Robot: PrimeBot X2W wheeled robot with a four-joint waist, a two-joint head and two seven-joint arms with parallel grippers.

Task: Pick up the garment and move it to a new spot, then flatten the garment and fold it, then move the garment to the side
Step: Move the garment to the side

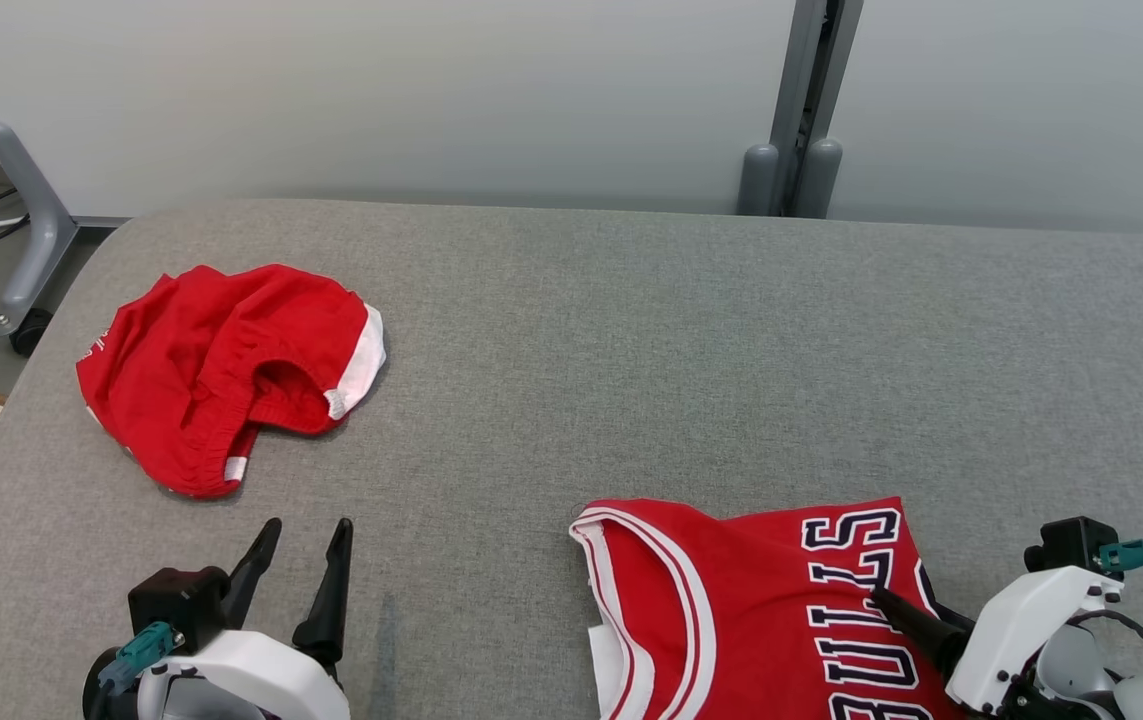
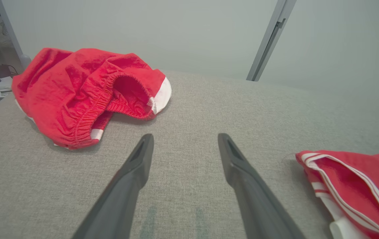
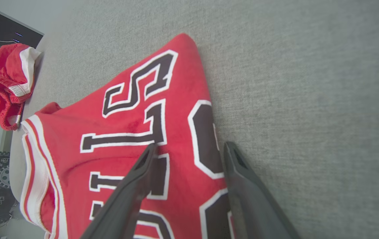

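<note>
A red basketball jersey with dark, white-edged lettering (image 1: 731, 590) lies at the near right of the grey fabric-covered surface (image 1: 631, 350), the right hand (image 3: 190, 147) released just above it, fingers spread over its lettered edge. The left hand (image 1: 308, 525) hangs open over bare fabric, crumpled red white-trimmed shorts (image 1: 211, 360) lying beyond it.

Jersey (image 1: 751, 600) red, white trim, navy lettering; shorts (image 1: 191, 360) red, white; table (image 1: 631, 350) grey.

Left gripper (image 1: 308, 524), right gripper (image 3: 190, 145): jaws apart.
</note>
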